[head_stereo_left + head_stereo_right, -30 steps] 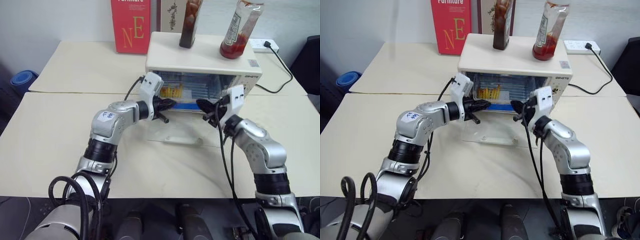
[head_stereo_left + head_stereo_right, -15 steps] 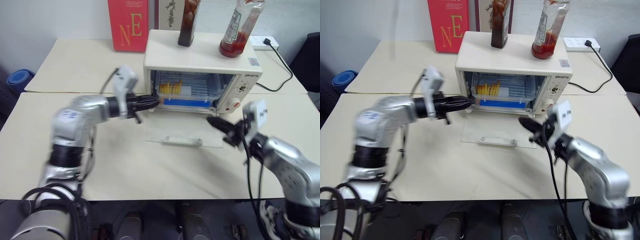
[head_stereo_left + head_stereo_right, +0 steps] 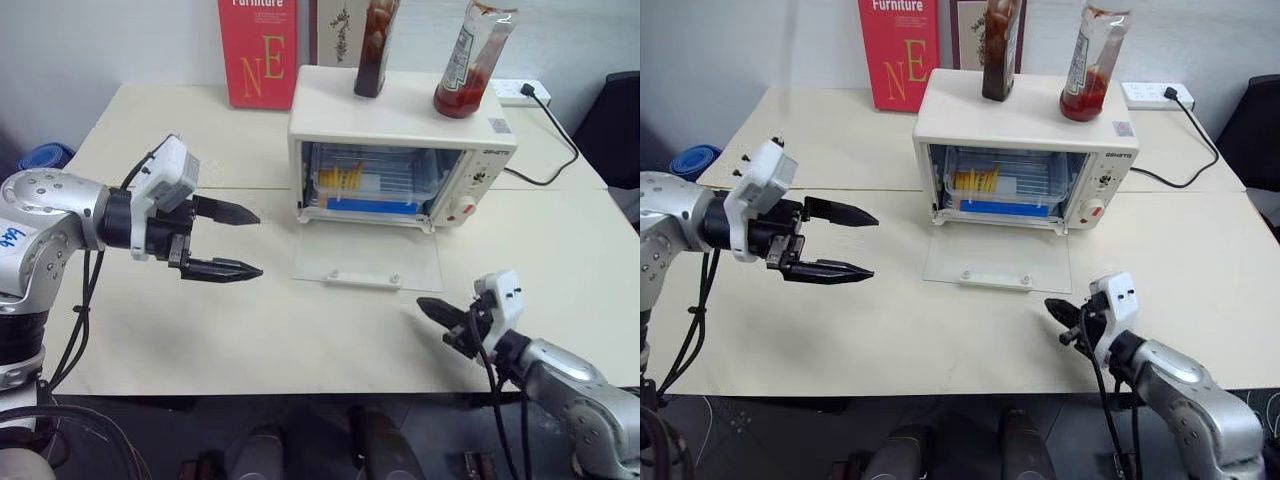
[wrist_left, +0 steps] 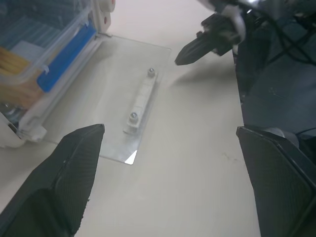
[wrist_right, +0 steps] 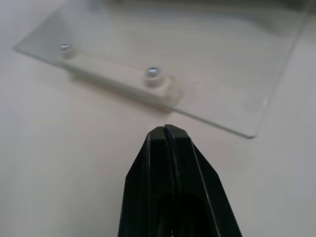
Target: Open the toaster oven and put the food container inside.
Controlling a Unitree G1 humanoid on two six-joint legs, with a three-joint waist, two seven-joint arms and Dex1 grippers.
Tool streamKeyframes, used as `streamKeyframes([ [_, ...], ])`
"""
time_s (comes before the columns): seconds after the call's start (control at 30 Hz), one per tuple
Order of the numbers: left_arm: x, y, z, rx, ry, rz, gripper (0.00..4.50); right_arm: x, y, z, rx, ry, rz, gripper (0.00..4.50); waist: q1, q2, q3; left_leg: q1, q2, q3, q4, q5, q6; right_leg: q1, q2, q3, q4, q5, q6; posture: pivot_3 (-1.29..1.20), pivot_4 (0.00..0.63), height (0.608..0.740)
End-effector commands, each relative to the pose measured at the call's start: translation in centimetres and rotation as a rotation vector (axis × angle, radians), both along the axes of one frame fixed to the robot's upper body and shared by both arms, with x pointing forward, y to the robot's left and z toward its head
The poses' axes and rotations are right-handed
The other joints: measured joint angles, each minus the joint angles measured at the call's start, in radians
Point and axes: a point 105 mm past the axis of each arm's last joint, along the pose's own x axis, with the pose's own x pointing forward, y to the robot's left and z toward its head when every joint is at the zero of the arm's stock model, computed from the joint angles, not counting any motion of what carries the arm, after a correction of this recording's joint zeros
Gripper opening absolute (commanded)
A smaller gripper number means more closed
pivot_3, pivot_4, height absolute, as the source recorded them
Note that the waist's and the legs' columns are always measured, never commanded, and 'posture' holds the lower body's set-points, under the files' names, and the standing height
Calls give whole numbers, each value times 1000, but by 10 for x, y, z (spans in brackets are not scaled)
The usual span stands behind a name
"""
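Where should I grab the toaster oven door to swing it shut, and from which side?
Take the white bar handle near the free edge of the glass door. The door lies flat on the table, hinged at the toaster oven, so come from the robot's side, probably low, and lift up and back. The right gripper, shut, is closest; the left gripper is open.

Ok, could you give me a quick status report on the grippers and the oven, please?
Left gripper open, empty, left of toaster oven. Right gripper shut, empty, near door's front edge. Food container inside, door down. Nothing in the way.
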Motion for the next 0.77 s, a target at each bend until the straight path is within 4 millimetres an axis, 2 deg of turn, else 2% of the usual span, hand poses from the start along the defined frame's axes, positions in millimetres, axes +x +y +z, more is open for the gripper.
streamKeyframes([
  [0.03, -1, -1, 10, -1, -52, -19, 4481, 16, -4, 11, -24, -82, -27, 0, -6, 0, 0, -1, 0, 0, -1, 0, 0, -1, 0, 0, 0, 0, 0, 0, 150, 740],
  [0.17, 10, 3, 14, -9, -89, 35, 4481, 23, -11, 55, 9, -200, 0, 0, -12, 1, 1, -1, 0, 1, -1, 0, 0, -3, 0, 1, 1, 0, 0, 0, 150, 740],
  [0.2, 12, 6, 15, -15, -92, 48, 4495, 22, -15, 73, 21, -237, 18, 174, -10, 1, 1, -1, 0, 1, -1, 0, 0, -3, 0, 1, 1, 0, 0, 0, 150, 740],
  [0.3, 18, 13, 16, -13, -99, 81, 4500, 12, -26, 122, 53, -315, 85, 931, -8, 4, 2, -1, 0, 0, 0, 0, 0, -2, 0, 1, 2, 0, 0, 0, 150, 740],
  [0.43, 22, 26, 20, -16, -106, 112, 4500, -13, -38, 166, -2, -337, 211, 2268, -6, 4, 3, -1, 1, -1, -1, 0, 1, -2, 1, -1, 1, 0, 0, 0, 150, 740],
  [0.53, 25, 37, 28, -28, -118, 138, 4500, -32, -48, 180, -76, -290, 296, 3266, -6, 4, 3, -2, 1, -1, -2, -1, 1, -2, 1, -1, 0, -1, 0, 0, 150, 740],
  [0.63, 26, 43, 34, -27, -131, 146, 4500, -37, -59, 185, -127, -259, 297, 4282, -8, 4, 2, -1, 1, 0, -1, -1, 2, -1, 1, -1, -2, -1, 0, 0, 150, 740],
  [0.67, 26, 44, 36, -26, -136, 147, 4500, -37, -63, 186, -143, -254, 286, 4470, -9, 3, 3, -1, 1, 0, 0, -1, 2, 0, 1, -1, -2, 0, 0, 0, 150, 740],
  [0.77, 30, 48, 39, -19, -177, 188, 4500, -32, -69, 182, -156, -255, 256, 4470, -9, 3, 3, -1, 1, 2, 1, -1, 2, 0, 1, 0, -2, 0, 1, 0, 150, 740],
])
